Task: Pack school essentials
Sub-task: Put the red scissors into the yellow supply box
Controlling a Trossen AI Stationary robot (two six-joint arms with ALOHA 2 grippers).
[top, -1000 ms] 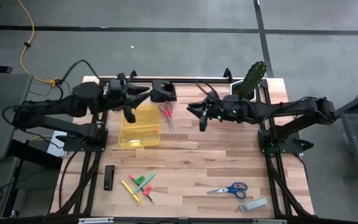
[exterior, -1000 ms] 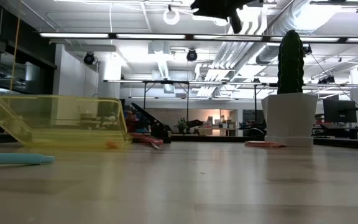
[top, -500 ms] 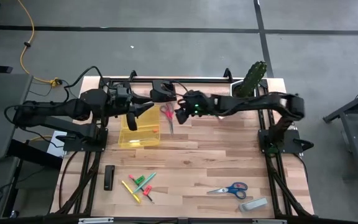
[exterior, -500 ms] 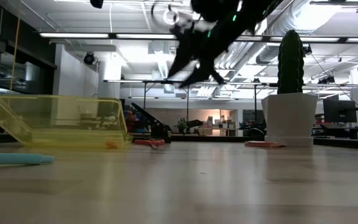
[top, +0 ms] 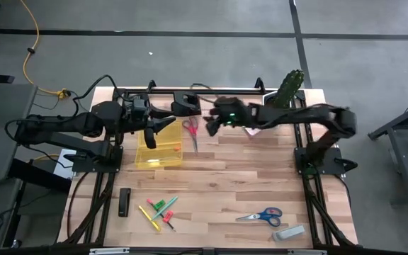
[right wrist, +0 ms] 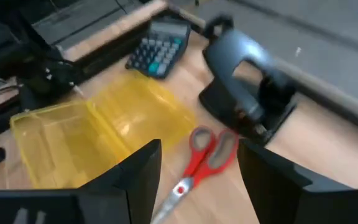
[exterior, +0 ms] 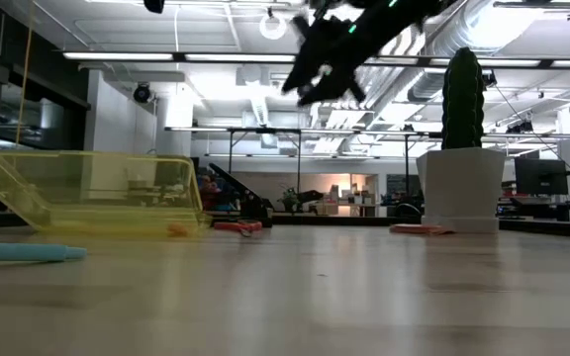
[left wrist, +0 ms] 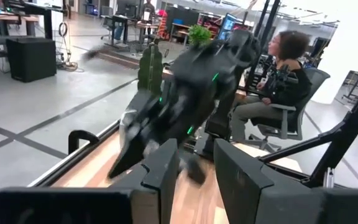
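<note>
Near the top centre of the high view, the right gripper (top: 209, 126) hangs with fingers released, empty, above the red-handled scissors (top: 190, 132) lying flat on the wooden table (top: 261, 184). Beside them, the left gripper (top: 151, 134) hangs above the clear yellow plastic box (top: 159, 147).

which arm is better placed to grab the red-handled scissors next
The right. Its end effector hangs open just beside the red-handled scissors, which are in its wrist view. The left end effector is over the yellow box.
</note>
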